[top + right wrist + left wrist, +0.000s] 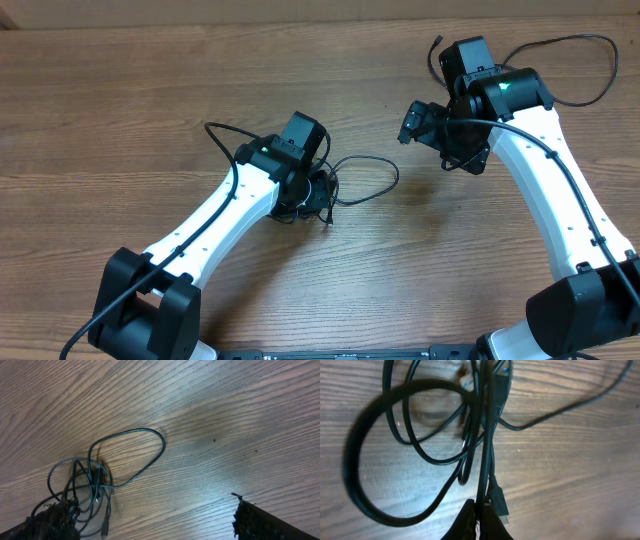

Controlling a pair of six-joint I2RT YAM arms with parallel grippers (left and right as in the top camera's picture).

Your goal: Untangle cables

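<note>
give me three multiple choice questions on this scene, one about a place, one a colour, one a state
1. Where do the cables lie on the table?
A. beneath the left hand, near the middle
B. at the near edge
C. hanging off the far edge

2. What colour are the cables?
A. white
B. black
C. red

3. How is the left hand?
A. wide open over bare wood
B. shut on the cables
C. out of view

Answers:
1 A, the overhead view shows the tangle under the left hand, about mid-table.
2 B, every strand is black against the brown wood.
3 B, the left wrist view shows its fingers pressed together with strands caught between them.
</note>
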